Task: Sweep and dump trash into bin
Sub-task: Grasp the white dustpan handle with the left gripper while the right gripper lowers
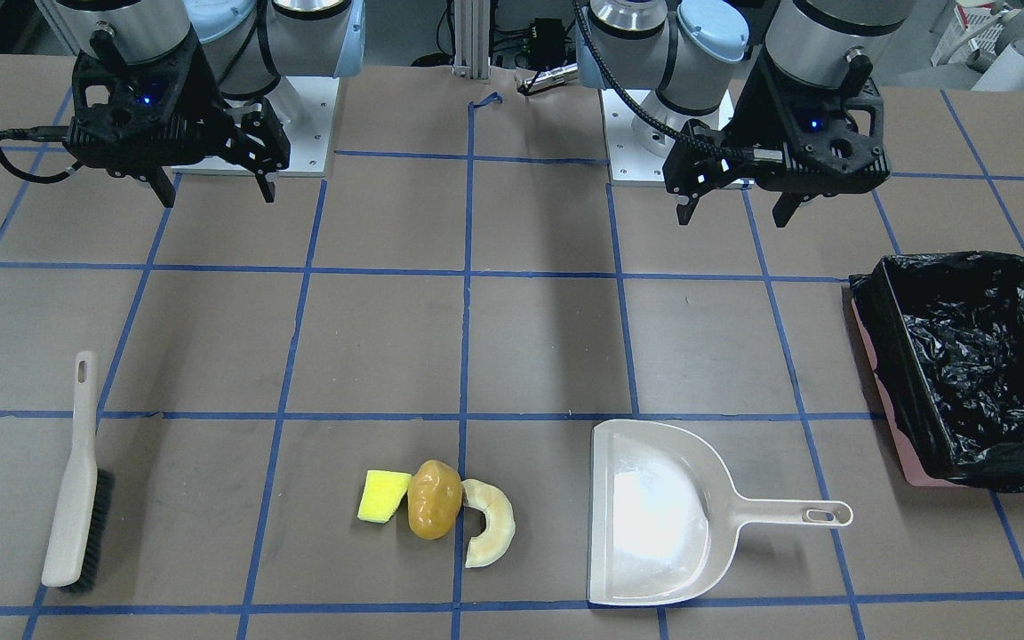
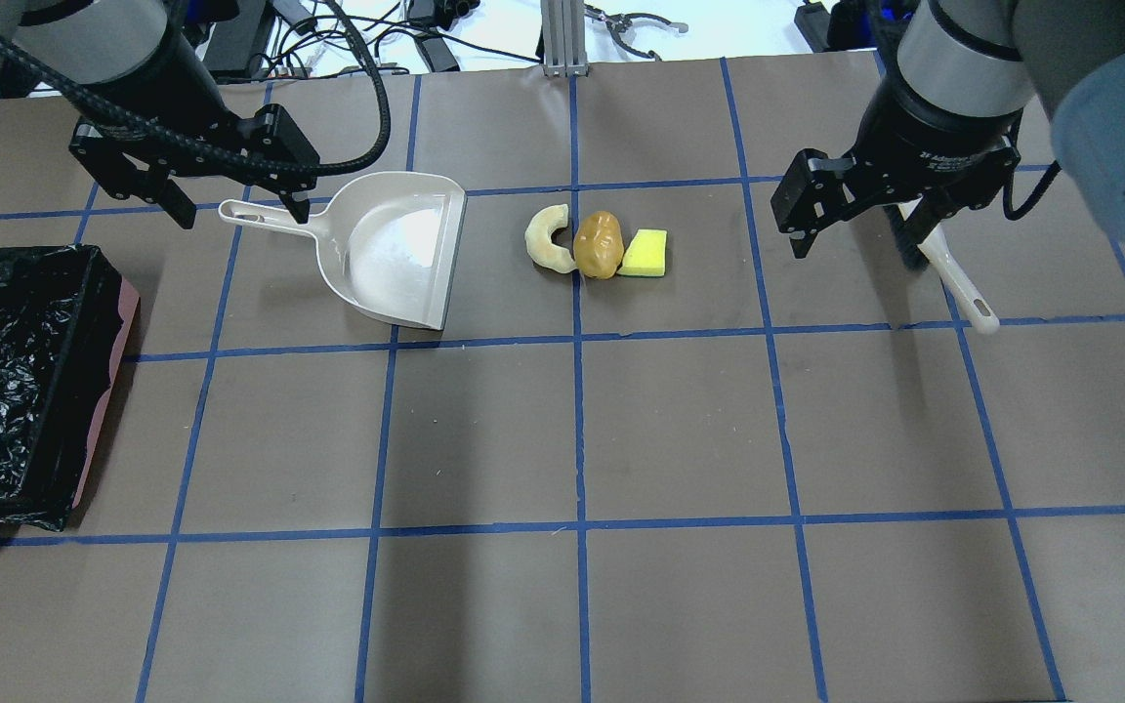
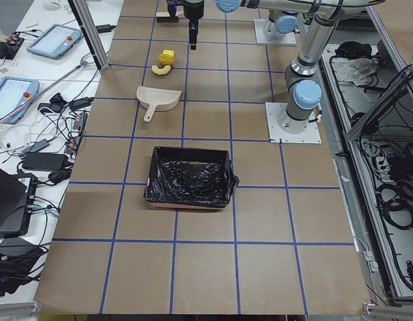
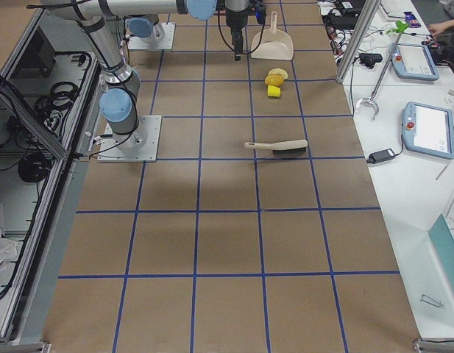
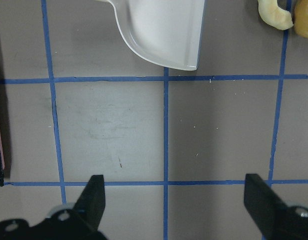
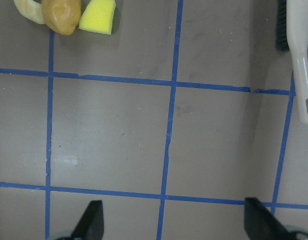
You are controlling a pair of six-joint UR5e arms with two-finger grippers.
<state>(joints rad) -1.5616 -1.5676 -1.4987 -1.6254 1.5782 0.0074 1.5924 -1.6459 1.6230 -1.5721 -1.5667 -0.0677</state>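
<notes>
Three trash pieces lie together on the table: a yellow wedge point(image 1: 382, 496), a brown-yellow potato lump point(image 1: 434, 511) and a pale crescent slice point(image 1: 490, 523). They also show in the overhead view: wedge point(image 2: 645, 254), lump point(image 2: 599, 244), crescent point(image 2: 545, 239). The pink bin point(image 1: 965, 356) with its black bag stands at the table's left end point(image 2: 6, 371). My left gripper point(image 2: 242, 217) is open and empty above bare table. My right gripper point(image 2: 855, 252) is open and empty above bare table.
A beige dustpan point(image 2: 396, 249) lies between the bin and the trash, its mouth toward the trash. A beige hand brush point(image 1: 76, 480) with black bristles lies on the far side of the trash, partly hidden by my right gripper in the overhead view. Blue tape lines grid the brown table.
</notes>
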